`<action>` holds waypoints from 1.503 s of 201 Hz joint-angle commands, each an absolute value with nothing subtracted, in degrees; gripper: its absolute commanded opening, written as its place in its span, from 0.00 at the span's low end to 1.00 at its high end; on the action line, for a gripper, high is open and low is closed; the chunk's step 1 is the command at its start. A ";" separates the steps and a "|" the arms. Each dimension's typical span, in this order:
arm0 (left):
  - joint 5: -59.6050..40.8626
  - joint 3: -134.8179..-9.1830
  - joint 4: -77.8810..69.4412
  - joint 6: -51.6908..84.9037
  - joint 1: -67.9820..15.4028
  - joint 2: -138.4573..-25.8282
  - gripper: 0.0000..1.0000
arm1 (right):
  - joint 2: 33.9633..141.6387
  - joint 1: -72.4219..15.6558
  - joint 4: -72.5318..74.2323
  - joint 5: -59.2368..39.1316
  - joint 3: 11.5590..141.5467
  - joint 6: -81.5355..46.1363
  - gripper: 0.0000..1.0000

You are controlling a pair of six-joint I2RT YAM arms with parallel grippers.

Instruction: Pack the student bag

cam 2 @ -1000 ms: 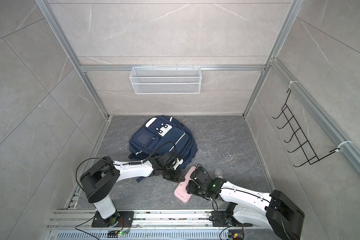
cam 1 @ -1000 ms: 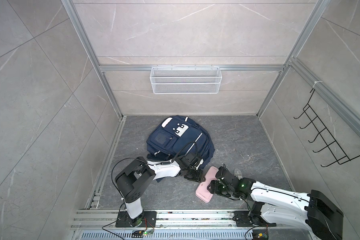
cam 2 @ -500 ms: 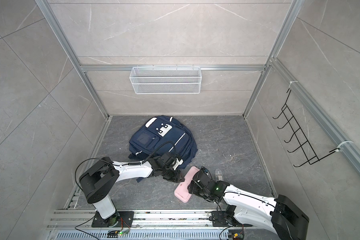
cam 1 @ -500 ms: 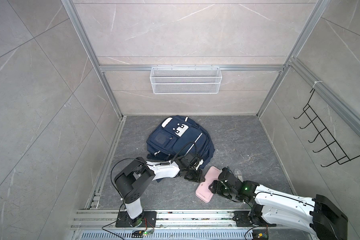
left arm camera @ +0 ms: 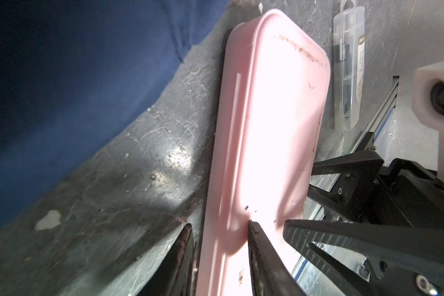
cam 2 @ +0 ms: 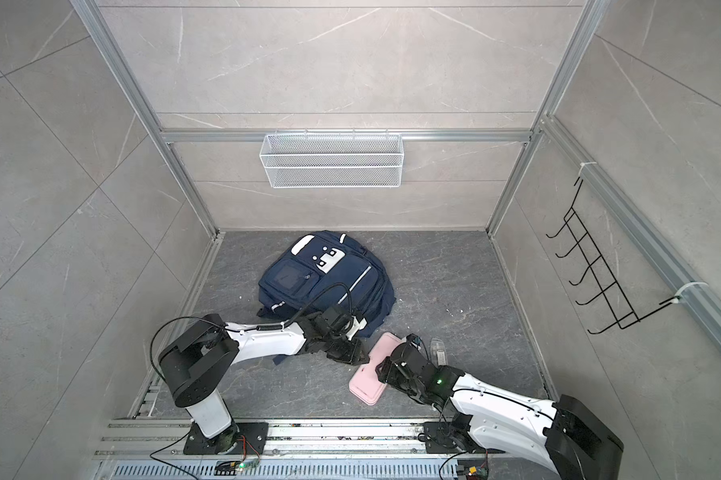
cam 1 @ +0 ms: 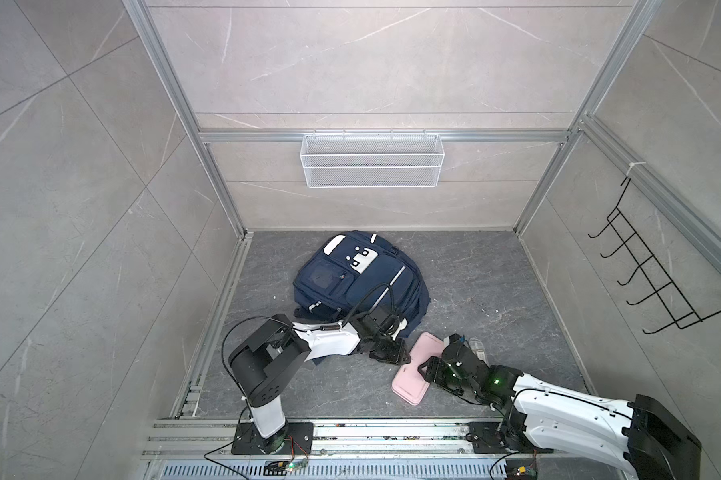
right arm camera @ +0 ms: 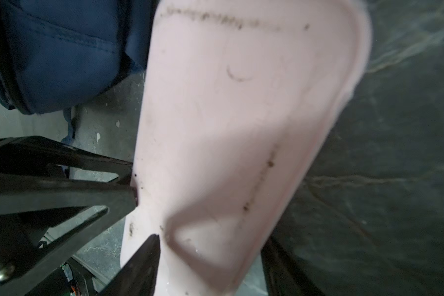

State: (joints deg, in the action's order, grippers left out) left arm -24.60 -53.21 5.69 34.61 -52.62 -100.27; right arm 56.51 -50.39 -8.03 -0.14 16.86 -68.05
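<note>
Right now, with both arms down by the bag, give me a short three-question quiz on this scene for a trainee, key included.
1. Multiple choice: the left gripper and the right gripper both have their fingers at which item? A) a notebook B) the pink case C) a bottle
2. True or false: the student bag lies on the floor, farther from the arm bases than the pink case.
3. Short answer: what is mounted on the back wall?
Key: 1 B; 2 true; 3 a white wire basket.
</note>
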 commanded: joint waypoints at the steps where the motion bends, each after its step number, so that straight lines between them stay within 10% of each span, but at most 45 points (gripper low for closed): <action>1: -25.24 -53.20 5.70 34.73 -52.29 -99.89 0.37 | 57.58 -49.83 -10.02 0.88 13.90 -69.83 0.66; 302: -27.99 -52.13 4.21 35.22 -49.50 -100.81 0.35 | 57.74 -48.60 0.39 -2.92 11.57 -70.72 0.65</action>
State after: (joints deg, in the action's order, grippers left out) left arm -27.18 -52.53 3.79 35.18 -49.84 -100.77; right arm 55.13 -48.82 -2.79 -2.35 14.20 -67.57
